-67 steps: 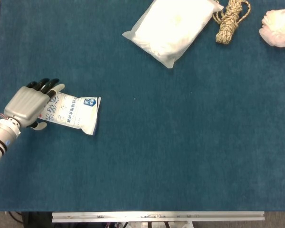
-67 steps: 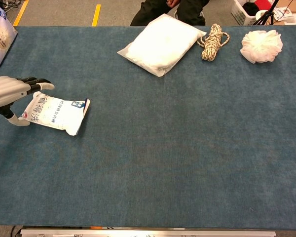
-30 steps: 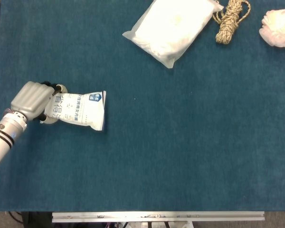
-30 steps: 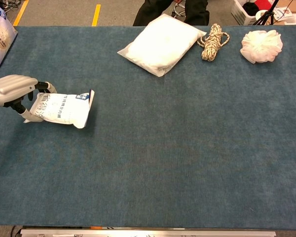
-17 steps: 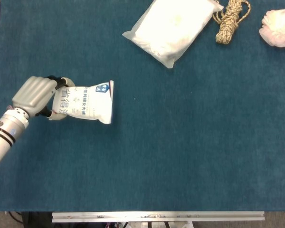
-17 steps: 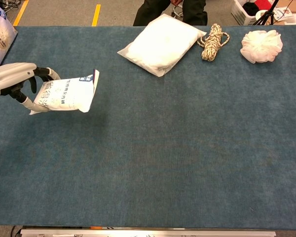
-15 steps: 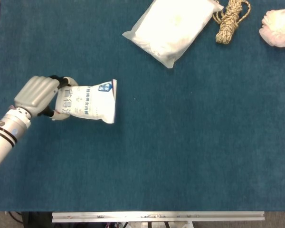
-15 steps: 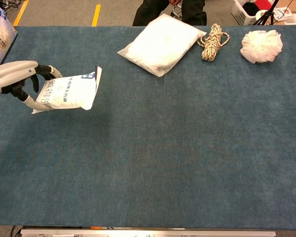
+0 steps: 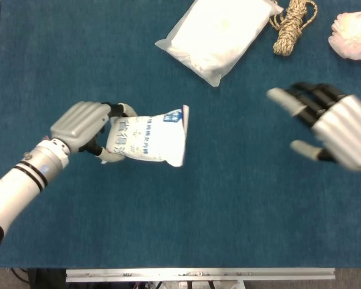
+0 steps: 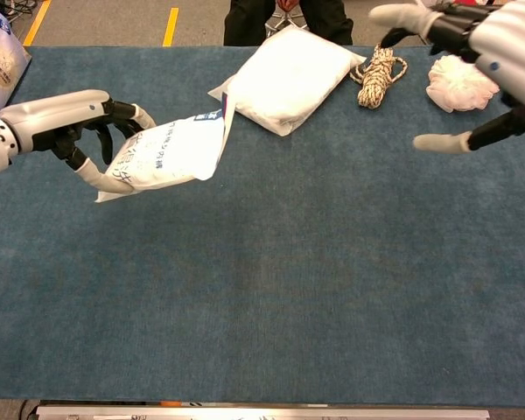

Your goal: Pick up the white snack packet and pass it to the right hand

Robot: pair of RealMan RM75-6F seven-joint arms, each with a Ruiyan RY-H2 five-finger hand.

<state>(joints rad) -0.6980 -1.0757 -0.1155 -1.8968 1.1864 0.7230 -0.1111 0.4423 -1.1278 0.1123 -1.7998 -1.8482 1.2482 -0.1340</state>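
The white snack packet (image 9: 149, 139) with blue print hangs in the air above the blue table, its blue-labelled end pointing right. My left hand (image 9: 84, 125) grips its left end between thumb and fingers; the chest view shows the same hand (image 10: 70, 122) and packet (image 10: 164, 152). My right hand (image 9: 331, 125) is at the right, held up with fingers spread and nothing in it, well apart from the packet. In the chest view that right hand (image 10: 486, 52) fills the upper right corner.
A large white pillow-like bag (image 9: 219, 35) lies at the table's back, with a coiled rope (image 9: 293, 24) and a pale pink puff (image 9: 352, 35) to its right. Another printed bag (image 10: 0, 61) sits at the far left edge.
My left hand has lifted the packet off the table and carried it to the right. My right hand has come into view from the right, fingers spread.
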